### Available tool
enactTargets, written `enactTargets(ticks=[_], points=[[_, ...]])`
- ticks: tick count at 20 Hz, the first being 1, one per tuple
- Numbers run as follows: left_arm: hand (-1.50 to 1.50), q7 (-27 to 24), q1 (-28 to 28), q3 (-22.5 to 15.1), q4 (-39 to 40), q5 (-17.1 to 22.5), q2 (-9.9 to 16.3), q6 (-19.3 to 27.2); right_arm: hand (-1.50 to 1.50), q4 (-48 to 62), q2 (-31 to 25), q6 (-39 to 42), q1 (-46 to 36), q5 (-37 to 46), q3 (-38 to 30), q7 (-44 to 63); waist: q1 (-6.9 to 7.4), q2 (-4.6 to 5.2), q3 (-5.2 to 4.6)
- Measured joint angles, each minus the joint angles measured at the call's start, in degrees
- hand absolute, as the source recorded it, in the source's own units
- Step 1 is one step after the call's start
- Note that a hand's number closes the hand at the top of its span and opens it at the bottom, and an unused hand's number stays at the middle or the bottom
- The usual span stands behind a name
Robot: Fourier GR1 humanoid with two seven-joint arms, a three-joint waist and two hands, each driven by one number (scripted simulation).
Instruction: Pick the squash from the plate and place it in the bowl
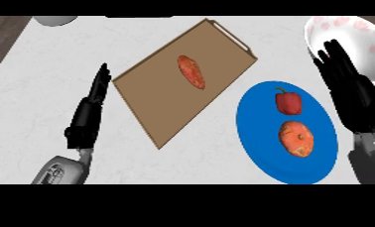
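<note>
An orange, round squash [296, 139] lies on the near part of a blue plate [258, 141] at the right. A red bell pepper [288, 102] sits on the same plate just behind it. A white bowl [322, 28] with red marks inside stands at the far right corner, partly cut off by the edge. My right hand [345, 88] hovers with straight fingers between the plate's right rim and the bowl, holding nothing. My left hand [91, 109] rests open at the left, fingers pointing away, left of the board.
A brown cutting board [157, 89] lies tilted in the middle with an orange-red sweet potato [191, 72] on it. A grey round object [55, 20] shows at the far left corner. The counter's dark left edge [9, 32] runs along the upper left.
</note>
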Motion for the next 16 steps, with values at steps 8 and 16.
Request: enactTargets(ticks=[8, 16], points=[[0.0, 1.92, -2.68, 7.53, -2.4, 4.6, 3.79, -1.6, -1.5, -12.39, 0.14, 11.15, -3.88, 4.21, 10.36, -4.81, 1.42, -0.27, -0.27], [0.0, 4.78, -3.45, 15.92, -2.74, 11.48, 8.66, -6.14, -1.5, -25.52, -1.39, 3.58, 13.67, 25.15, 17.1, -21.78, -1.13, 0.35, -0.04]])
